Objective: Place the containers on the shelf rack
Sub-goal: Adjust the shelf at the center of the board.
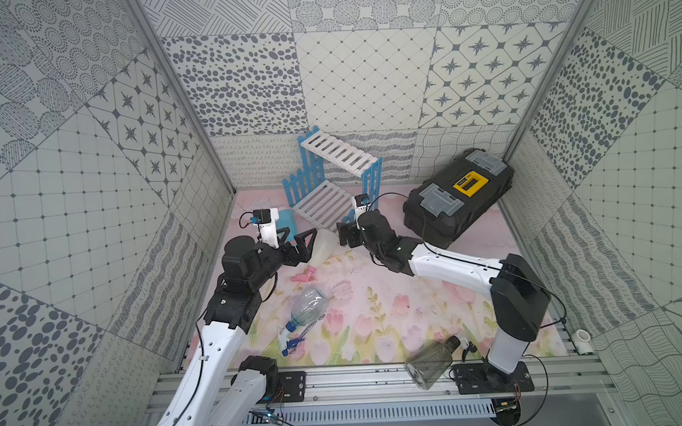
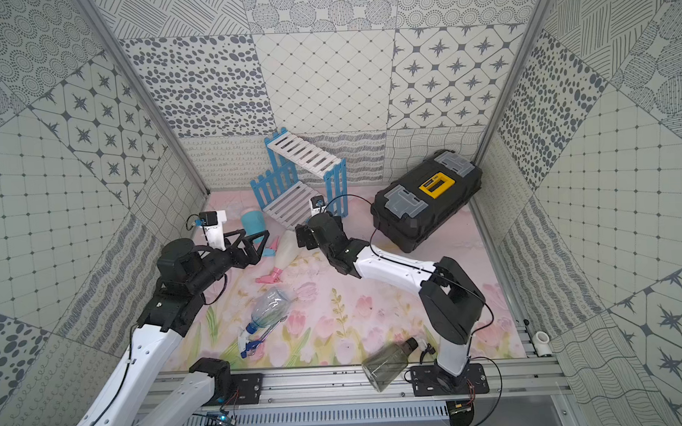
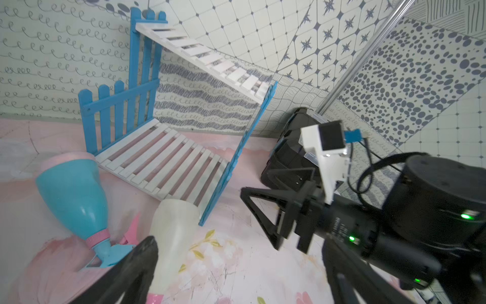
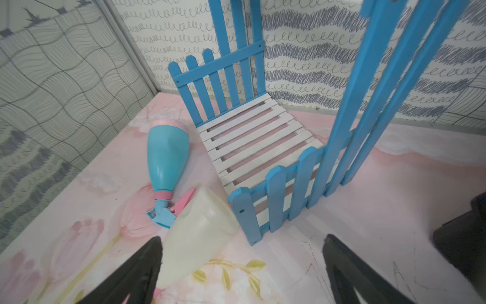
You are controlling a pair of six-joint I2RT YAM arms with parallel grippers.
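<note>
The shelf rack (image 1: 336, 178) (image 2: 302, 172) stands at the back centre, both white shelves bare. Left of it a light-blue bottle (image 2: 253, 223) (image 4: 167, 158) lies on its side. A white bottle with a pink trigger (image 1: 323, 248) (image 3: 173, 237) (image 4: 200, 231) lies in front of the rack. My left gripper (image 1: 297, 235) (image 3: 242, 268) and right gripper (image 1: 348, 235) (image 4: 242, 263) both stand open on either side of the white bottle, holding nothing. A clear bottle with a blue trigger (image 1: 308, 306) lies mid-mat. A smoky grey bottle (image 1: 431, 362) lies at the front rail.
A big black toolbox (image 1: 459, 195) (image 2: 428, 200) with a yellow latch sits at the back right, close behind the right arm. The patterned walls close in on three sides. A small white fitting (image 1: 582, 336) sits at the right front edge.
</note>
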